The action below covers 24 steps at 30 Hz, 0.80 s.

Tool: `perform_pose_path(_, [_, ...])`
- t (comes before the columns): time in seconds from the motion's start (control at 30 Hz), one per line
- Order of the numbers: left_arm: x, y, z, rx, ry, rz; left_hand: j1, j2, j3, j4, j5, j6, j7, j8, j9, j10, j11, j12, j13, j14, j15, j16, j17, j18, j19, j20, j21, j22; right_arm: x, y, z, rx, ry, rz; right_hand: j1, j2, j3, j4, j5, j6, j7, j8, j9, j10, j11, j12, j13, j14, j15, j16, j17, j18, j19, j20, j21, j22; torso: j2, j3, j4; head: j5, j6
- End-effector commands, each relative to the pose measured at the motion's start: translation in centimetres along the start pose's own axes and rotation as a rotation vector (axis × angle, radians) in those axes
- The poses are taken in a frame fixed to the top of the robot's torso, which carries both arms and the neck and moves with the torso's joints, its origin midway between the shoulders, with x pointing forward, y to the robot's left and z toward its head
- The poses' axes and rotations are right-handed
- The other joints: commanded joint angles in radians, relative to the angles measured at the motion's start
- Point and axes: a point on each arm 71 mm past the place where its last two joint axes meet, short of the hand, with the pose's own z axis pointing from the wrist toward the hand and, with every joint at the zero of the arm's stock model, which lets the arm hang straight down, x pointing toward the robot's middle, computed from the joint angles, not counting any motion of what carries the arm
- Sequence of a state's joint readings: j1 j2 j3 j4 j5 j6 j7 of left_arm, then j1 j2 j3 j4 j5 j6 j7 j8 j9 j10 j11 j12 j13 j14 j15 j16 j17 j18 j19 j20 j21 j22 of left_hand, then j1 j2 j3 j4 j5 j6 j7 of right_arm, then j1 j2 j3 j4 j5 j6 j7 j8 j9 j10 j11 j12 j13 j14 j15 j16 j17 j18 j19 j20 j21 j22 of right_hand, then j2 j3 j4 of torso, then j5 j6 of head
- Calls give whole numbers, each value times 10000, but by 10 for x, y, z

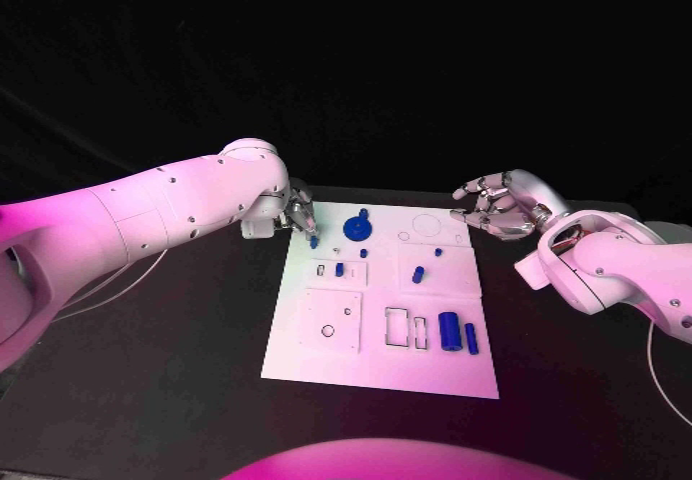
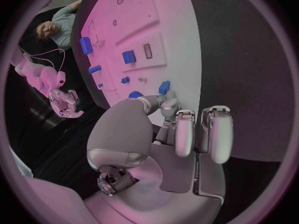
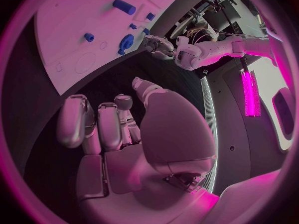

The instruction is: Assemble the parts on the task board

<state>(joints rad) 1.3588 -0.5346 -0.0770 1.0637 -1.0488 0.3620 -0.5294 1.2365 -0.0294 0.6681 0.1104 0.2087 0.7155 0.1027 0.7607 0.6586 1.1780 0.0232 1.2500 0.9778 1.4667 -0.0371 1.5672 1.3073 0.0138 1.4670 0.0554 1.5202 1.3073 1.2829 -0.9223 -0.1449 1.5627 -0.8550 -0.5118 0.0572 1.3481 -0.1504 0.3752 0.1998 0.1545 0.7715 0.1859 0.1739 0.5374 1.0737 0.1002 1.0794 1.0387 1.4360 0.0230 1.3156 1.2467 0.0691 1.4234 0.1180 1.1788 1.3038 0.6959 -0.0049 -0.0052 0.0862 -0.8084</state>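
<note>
In the head view we see the task board (image 1: pixel 433 375), a white plate lying in the centre of the frame on the black table (image 1: pixel 173 400). The left hand (image 1: pixel 299 215) sits at the board's upper left corner, fingers drawn together over a small blue part (image 1: pixel 313 241) at the board's edge; from here we cannot tell whether it touches the piece. The left wrist view adds what the head view lacks: the fingertips (image 2: pixel 169 106) stand just beside that small blue part (image 2: pixel 164 87), apparently touching it, though we cannot tell whether they pinch it.

The right hand (image 1: pixel 495 208) hovers off the board's upper right corner, in the upper right of the frame, fingers curled loosely inward with nothing in them. The right wrist view confirms this: the right hand (image 3: pixel 118 129) hangs over dark table beside the board's edge, fingers bent, nothing between them.

We count eight blue pieces in the head view: the small one at the left hand, a round part with a knob (image 1: pixel 356 231) near the top centre, a small peg just below it, a short peg (image 1: pixel 339 269) in a raised block, two small pegs (image 1: pixel 418 274) right of centre, and two long cylinders (image 1: pixel 449 332) side by side in the lower right of the board. Two arms, two hands, one board.
</note>
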Motion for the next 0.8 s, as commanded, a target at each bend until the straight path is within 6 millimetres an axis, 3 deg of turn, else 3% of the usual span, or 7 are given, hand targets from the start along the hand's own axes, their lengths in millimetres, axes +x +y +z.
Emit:
perform_pose_path(0.03, [1,-2,0,174,143,-31,-169,-21,308,-156,57,42,-17,120,80,47,3,-5,-15,1041,-55,36,2635,49,736,11,41,1825,1,1,0,-127,46,-27,32,6,11,50,-1,-41,3,49,12,13,-23,39,4,-2,-66,-32,11,140,26,-26,-26,4,6,5,0,2,4])
perform_pose_path(0.37, [0,0,0,157,-37,-139,-348,-85,568,-276,51,18,-18,262,167,70,2,1,-9,1041,-57,36,2635,48,736,9,41,1828,1,1,0,-131,24,-30,32,6,11,50,-1,-41,3,49,12,13,-23,39,4,-2,-66,-32,11,140,26,-26,-26,4,3,4,0,6,9])
perform_pose_path(0.53, [-1,2,0,148,-161,-224,-663,-98,643,-138,30,-18,-11,312,197,82,13,4,-19,1041,-46,36,2635,49,733,15,38,1824,0,1,0,-124,19,-32,40,2,10,54,25,-43,0,66,16,1,-27,33,-35,-2,-71,-49,-10,143,35,-32,-55,-18,2,4,-1,6,30])
perform_pose_path(0.67, [-2,4,-1,129,-235,-282,-1804,-488,95,617,-26,-19,30,219,90,58,63,25,-45,1041,1,36,2635,48,735,27,39,1830,0,1,0,-120,16,-34,40,2,10,54,25,-43,0,66,16,1,-27,33,-35,-2,-71,-49,-10,143,35,-32,-55,-18,3,0,-3,2,30])
perform_pose_path(0.7, [-2,4,-1,122,-234,-285,-2163,-701,-249,847,-43,29,31,185,39,58,65,49,-33,1041,2,36,2635,47,738,32,42,1836,0,1,0,-119,15,-34,40,2,10,54,25,-43,0,66,16,1,-27,33,-35,-2,-71,-49,-10,143,35,-32,-55,-18,3,0,-6,3,31])
perform_pose_path(0.8, [-2,5,-1,101,-222,-267,-2564,-1030,-976,1155,-68,94,38,128,-44,44,72,75,-25,1041,5,36,2635,45,742,19,47,1848,0,0,0,-114,13,-35,40,2,10,54,25,-43,0,66,16,1,-27,33,-35,-2,-71,-49,-10,143,35,-32,-55,-18,3,2,-8,3,28])
